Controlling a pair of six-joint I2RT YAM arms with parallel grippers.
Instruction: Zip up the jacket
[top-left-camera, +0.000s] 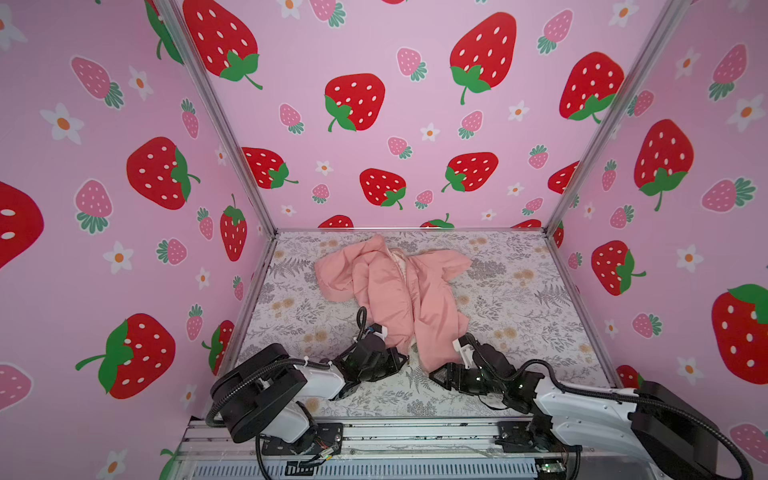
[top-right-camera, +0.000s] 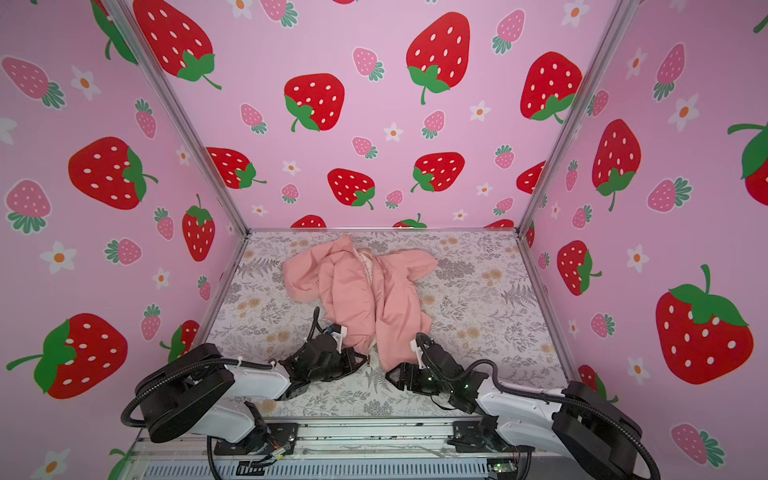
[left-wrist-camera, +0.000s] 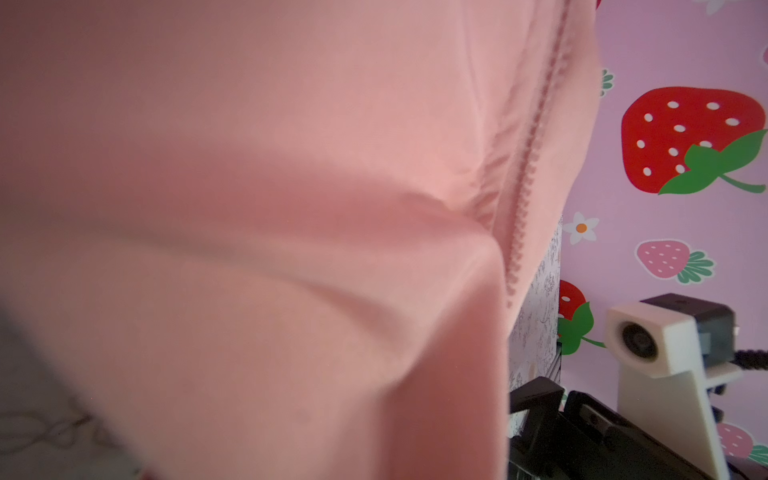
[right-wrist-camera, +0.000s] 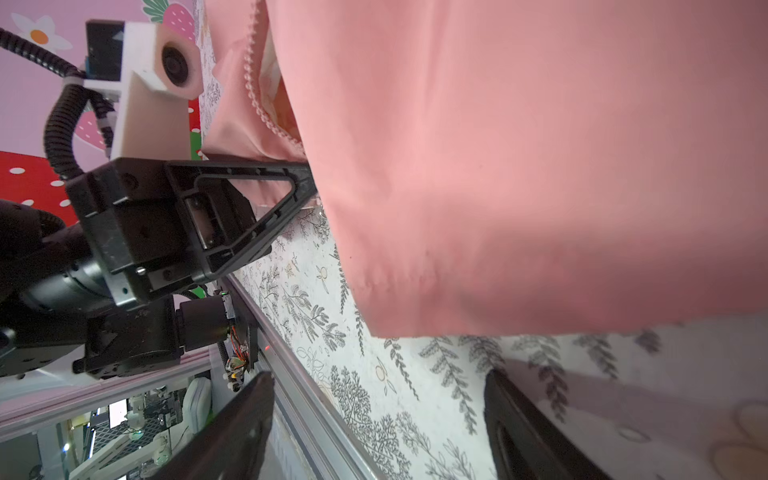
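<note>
The floral table cover (top-left-camera: 519, 316) fills your workspace, and the jacket (top-left-camera: 399, 291) lies across its middle in both top views. Its collar points to the back wall, its hem reaches toward the arms, and a sleeve is thrown out to each side.

Your left gripper (top-left-camera: 399, 358) sits at the near hem, just left of the front opening. Its jaws are pinched together on the jacket's edge, and the right wrist view shows the tips (right-wrist-camera: 305, 183) meeting the cloth.

Your right gripper (top-left-camera: 436, 374) lies low on the table at the other hem corner. Its jaws are spread wide with only table cover between them (right-wrist-camera: 379, 374), and the hem hangs just past the fingertips, untouched.

The zip teeth (left-wrist-camera: 523, 199) run up the panel edge, and they are parted near the hem over a strip of cream lining (right-wrist-camera: 272, 70).
</note>
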